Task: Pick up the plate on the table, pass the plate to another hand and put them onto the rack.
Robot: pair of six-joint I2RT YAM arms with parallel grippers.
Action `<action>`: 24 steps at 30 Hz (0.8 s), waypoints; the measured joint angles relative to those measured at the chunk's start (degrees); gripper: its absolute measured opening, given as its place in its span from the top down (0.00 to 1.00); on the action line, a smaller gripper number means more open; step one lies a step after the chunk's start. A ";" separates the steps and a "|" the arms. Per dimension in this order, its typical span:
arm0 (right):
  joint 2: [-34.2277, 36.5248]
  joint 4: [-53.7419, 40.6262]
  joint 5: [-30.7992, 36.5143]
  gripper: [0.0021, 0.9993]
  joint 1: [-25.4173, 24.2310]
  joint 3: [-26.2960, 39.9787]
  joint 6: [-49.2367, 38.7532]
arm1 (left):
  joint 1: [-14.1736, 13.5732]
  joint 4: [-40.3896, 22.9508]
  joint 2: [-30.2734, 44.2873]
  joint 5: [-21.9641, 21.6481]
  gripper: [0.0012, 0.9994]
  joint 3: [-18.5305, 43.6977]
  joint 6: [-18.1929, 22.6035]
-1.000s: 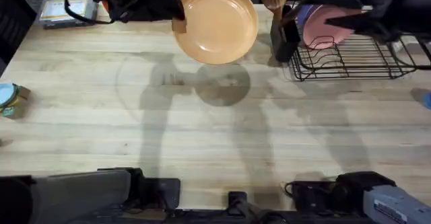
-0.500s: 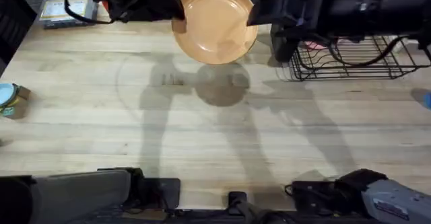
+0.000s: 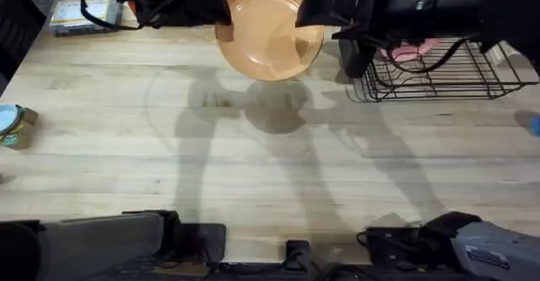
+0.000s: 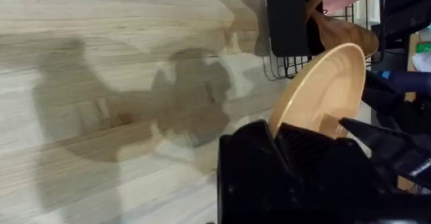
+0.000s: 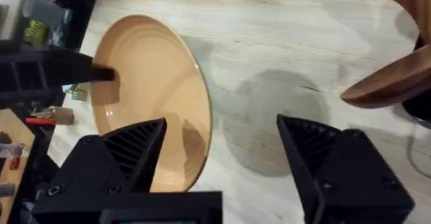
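Overhead: plate held above the table, left gripper clamped on its rim, rack partly hidden by the right arm. Right wrist view alone shows right gripper fingers spread, straddling the plate edge, contact unclear.

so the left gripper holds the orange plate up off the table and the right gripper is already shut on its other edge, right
Not quite. The left gripper does hold the plate above the table, but the right gripper is open. The right wrist view shows its fingers spread wide, with the plate's rim between them and not yet clamped.
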 joint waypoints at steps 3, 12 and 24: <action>1.10 0.00 0.00 0.00 0.00 0.00 0.00 | 0.02 0.00 0.00 0.00 0.96 0.00 0.00; 2.21 0.04 0.00 0.16 0.00 0.00 0.09 | 0.00 0.00 0.00 0.00 0.96 0.00 0.00; 2.21 0.28 -0.24 0.97 0.22 0.00 0.39 | -0.13 0.00 0.00 0.11 0.95 0.00 0.00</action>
